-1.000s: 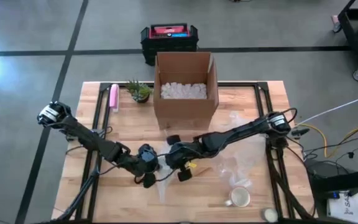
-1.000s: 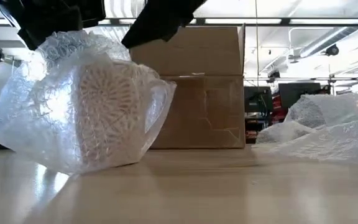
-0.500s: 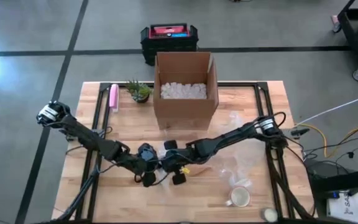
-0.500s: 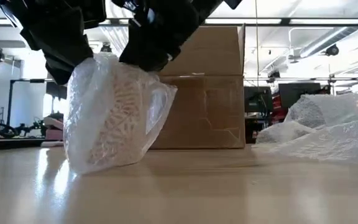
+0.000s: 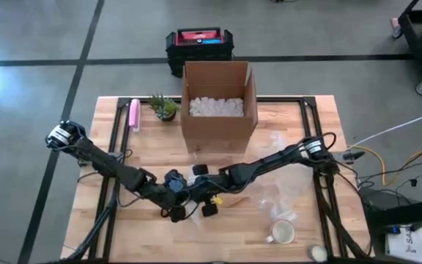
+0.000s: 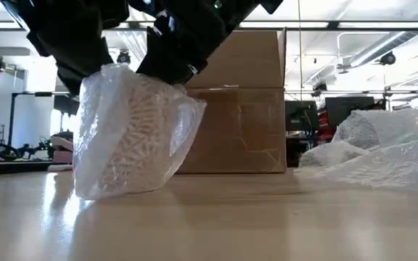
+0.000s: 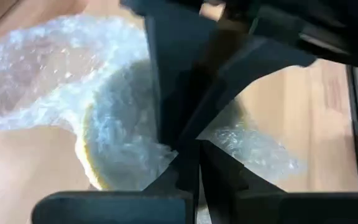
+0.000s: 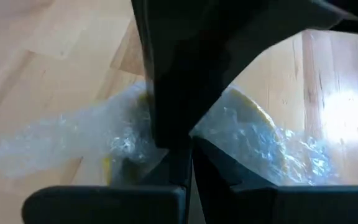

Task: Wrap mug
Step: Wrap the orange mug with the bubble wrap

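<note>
A mug wrapped in clear bubble wrap [image 6: 133, 130] stands with its bottom on the wooden table, near the middle toward the near edge [image 5: 191, 199]. Its yellowish body shows through the wrap [image 7: 114, 143] [image 8: 253, 118]. My left gripper [image 5: 176, 198] [image 7: 188, 155] is shut on the wrap at the bundle's left top. My right gripper [image 5: 205, 193] [image 8: 188, 146] is shut on the wrap at its right top. The two grippers stand close together above the bundle. My left gripper pinches the gathered bubble wrap [image 7: 166, 152] between its two fingers, above the mug's top. It comes slanting down from the table's left. The bundle rests on the table below it [image 6: 100, 190]. My right gripper pinches the gathered bubble wrap [image 8: 160, 149] between its two fingers at the top of the bundle. It comes slanting down from the table's right [image 6: 183, 51]. The wrap lies close around the mug, which stays on the table.
An open cardboard box [image 5: 218, 103] with white packing fill stands at the far middle. Loose bubble wrap sheets [image 5: 284, 192] lie at the right, with a white mug [image 5: 282, 232] near the front right corner. A small plant [image 5: 163, 108] and a pink object [image 5: 133, 115] sit at the far left.
The wrap's loose flap, spread out wide to the bundle's left a second ago, has been drawn in over the mug and now lies close around it. My right gripper has gone a little toward the table's left and down; both grippers have closed in above the bundle.
</note>
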Tool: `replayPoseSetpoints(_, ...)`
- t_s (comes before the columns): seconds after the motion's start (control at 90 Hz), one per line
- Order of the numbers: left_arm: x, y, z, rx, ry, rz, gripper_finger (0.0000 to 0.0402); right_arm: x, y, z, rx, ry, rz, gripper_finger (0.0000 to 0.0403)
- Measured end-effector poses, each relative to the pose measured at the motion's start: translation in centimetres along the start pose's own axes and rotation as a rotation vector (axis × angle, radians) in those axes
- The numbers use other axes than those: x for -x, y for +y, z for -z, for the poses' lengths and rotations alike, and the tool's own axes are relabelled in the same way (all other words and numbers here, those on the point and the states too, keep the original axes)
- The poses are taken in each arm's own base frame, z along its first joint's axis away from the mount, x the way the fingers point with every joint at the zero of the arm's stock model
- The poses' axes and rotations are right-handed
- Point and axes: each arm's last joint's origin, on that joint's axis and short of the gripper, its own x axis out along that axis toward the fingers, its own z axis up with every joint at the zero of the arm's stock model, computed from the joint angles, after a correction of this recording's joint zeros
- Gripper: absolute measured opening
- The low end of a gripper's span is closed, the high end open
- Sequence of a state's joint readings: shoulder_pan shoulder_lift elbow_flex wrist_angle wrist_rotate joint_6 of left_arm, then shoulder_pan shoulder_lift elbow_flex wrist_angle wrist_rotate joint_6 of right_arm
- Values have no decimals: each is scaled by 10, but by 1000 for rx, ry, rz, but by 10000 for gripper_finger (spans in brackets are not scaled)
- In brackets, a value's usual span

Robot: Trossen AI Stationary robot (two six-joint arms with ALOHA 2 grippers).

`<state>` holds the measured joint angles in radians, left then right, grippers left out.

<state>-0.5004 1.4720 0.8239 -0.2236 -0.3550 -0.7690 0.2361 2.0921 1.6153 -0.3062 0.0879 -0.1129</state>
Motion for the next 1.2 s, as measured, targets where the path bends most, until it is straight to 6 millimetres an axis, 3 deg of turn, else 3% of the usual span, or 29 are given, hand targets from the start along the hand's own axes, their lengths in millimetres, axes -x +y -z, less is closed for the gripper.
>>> replayPoseSetpoints(0.133, -4, 1, 2, -5, 14, -14, 0, 17, 1, -4, 28, 14, -7, 2)
replayPoseSetpoints(0.233, -2, 1, 1, -3, 12, -7, 0, 45, -4, -12, 47, 9, 12, 2)
replayPoseSetpoints(0.311, 0, 1, 0, 0, 5, 0, 0, 64, -11, -16, 49, 30, 114, 2)
replayPoseSetpoints(0.422, 3, 1, -2, 4, -9, 13, 0, 76, -24, -10, 67, 127, 295, 2)
replayPoseSetpoints(0.567, 6, 1, -4, 10, -22, 26, 0, 66, -42, 5, 8, 195, 328, 2)
replayPoseSetpoints(0.711, 6, 0, -5, 15, -32, 35, 0, 39, -42, 21, -40, 204, 179, 2)
replayPoseSetpoints(1.022, 6, -1, -5, 11, -32, 46, 0, 34, -15, 0, -3, -4, 90, 2)
replayPoseSetpoints(1.2, 6, -1, -5, 11, -33, 46, 0, 25, -8, 3, 1, 0, 29, 2)
